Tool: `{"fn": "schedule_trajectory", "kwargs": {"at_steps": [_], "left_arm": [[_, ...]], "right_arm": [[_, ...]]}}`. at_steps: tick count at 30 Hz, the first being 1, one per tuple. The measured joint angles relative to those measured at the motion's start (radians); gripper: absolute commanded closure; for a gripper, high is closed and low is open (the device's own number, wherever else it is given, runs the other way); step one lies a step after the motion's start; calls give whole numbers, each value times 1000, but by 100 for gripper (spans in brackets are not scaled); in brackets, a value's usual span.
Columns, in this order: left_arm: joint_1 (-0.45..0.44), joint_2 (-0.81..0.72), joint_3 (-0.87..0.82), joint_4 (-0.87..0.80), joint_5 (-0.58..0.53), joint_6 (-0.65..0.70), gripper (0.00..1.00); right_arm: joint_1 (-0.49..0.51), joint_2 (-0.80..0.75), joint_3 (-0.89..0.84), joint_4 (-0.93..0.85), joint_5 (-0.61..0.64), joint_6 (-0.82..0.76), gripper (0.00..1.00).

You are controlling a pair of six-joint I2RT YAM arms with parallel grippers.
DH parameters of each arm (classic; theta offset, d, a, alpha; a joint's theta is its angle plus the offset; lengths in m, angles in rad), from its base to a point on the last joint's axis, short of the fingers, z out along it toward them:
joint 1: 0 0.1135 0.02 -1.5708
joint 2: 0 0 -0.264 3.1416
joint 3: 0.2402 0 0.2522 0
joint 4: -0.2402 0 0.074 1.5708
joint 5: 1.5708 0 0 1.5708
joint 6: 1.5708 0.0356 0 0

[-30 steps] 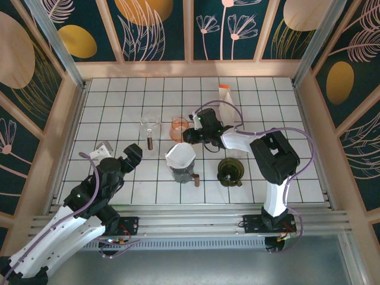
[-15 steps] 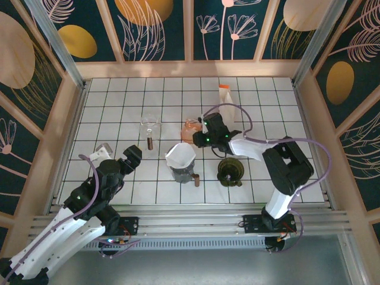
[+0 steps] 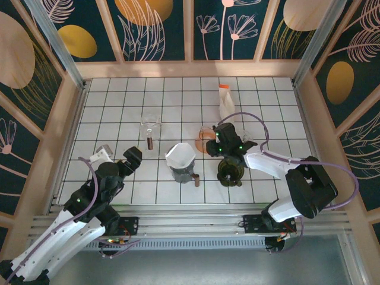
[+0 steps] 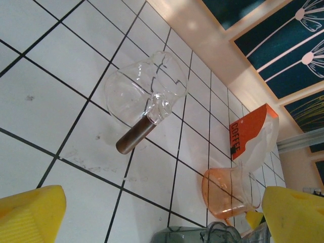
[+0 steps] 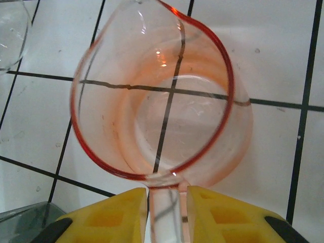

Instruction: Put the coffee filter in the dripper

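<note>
Right gripper (image 5: 167, 215) is pinching one orange translucent cup (image 5: 212, 126) by its handle. Left gripper (image 3: 131, 157) is gaping empty. One clear jug (image 4: 144, 88) is lying upper-centre.

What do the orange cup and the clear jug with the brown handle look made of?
The orange see-through cup: tinted glass or clear plastic, glossy; tile lines show through it. The clear jug with brown handle: likely glass, glossy, tiles visible through it; its handle looks like dark wood or metal.
</note>
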Motion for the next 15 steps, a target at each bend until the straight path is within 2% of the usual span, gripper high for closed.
{"fn": "schedule_trajectory", "kwargs": {"at_steps": [10, 15], "left_arm": [[0, -1, -2, 0, 22, 0, 1], [0, 4, -2, 0, 26, 1, 1]], "right_arm": [[14, -19, -2, -26, 26, 25, 46], [21, -112, -2, -55, 50, 29, 42]]}}
